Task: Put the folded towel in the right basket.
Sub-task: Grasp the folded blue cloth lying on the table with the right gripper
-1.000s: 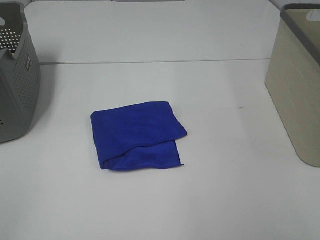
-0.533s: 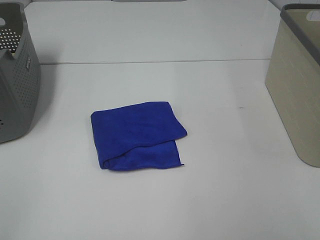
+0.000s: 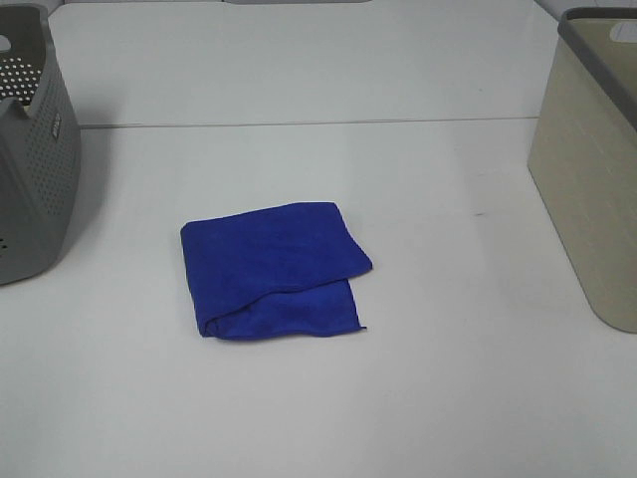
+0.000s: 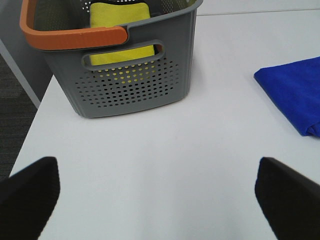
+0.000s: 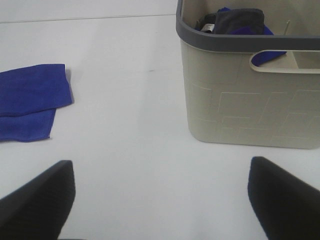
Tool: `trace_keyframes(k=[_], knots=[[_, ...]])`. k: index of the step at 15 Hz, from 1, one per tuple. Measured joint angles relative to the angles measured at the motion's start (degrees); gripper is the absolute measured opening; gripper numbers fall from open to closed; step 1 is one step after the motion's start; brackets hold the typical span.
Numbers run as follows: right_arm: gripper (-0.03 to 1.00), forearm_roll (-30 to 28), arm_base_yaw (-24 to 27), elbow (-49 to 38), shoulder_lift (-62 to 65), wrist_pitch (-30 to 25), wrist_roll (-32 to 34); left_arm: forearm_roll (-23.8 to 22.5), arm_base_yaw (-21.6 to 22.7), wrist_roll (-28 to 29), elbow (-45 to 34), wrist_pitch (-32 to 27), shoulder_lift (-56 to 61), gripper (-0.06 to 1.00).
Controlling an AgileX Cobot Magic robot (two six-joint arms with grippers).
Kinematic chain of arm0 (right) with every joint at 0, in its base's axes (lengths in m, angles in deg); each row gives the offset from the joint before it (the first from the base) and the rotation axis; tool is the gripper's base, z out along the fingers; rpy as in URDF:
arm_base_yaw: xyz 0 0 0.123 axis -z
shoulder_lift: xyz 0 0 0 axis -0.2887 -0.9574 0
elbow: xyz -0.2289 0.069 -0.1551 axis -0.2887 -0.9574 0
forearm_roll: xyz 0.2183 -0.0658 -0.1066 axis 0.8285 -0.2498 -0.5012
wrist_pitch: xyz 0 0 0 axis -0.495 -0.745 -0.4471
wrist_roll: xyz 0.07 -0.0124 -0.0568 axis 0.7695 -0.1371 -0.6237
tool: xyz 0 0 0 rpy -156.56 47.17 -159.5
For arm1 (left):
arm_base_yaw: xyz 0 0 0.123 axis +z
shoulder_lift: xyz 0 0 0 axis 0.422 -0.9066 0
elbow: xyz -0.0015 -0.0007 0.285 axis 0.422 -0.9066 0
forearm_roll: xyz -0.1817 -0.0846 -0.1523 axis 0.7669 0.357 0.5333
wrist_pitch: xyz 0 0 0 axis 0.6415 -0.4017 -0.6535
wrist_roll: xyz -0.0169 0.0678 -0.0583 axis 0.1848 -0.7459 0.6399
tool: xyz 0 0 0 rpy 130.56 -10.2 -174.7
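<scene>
Nothing has moved since the earlier frames: towel untouched, pick-up not begun.

From up high, the folded blue towel (image 3: 271, 269) lies flat on the white table (image 3: 299, 418), left of centre and well apart from the beige right basket (image 3: 587, 199) at the right edge; no arm in shot. Left wrist view: the left gripper (image 4: 160, 200) is spread wide and empty, the towel off to its right, a grey basket (image 4: 130, 85) ahead. Right wrist view: the right gripper (image 5: 165, 200) is likewise gaping and holding nothing, the towel well to its left, and the right basket ahead holds what looks like dark cloth (image 5: 235, 22). The step in hand, I'd say, is the approach; the next move calls for reaching across and pinching the towel through its layers.
</scene>
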State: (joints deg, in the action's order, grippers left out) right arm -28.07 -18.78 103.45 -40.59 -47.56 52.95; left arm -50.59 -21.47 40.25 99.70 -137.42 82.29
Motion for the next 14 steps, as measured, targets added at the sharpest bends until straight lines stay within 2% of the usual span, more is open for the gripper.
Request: trace_keyframes(k=[3, 7, 10, 12, 14], knots=[[0.9, 1.89, 0.0, 0.0, 0.0, 2.92, 0.06, 0.0, 0.0, 0.0, 0.0, 0.0, 0.0, 0.99], [0.9, 4.01, 0.0, 1.2, -3.44, 11.4, 0.0, 0.0, 0.0, 0.0, 0.0, 0.0, 0.0, 0.99], [0.9, 4.13, 0.0, 6.99, -14.32, 17.53, -0.29, 0.0, 0.0, 0.0, 0.0, 0.0, 0.0, 0.99], [0.9, 4.35, 0.0, 12.15, -23.61, 18.68, -0.52, 0.0, 0.0, 0.0, 0.0, 0.0, 0.0, 0.99], [0.9, 11.0, 0.0, 18.79, -37.24, 18.74, -2.35, 0.0, 0.0, 0.0, 0.0, 0.0, 0.0, 0.99]])
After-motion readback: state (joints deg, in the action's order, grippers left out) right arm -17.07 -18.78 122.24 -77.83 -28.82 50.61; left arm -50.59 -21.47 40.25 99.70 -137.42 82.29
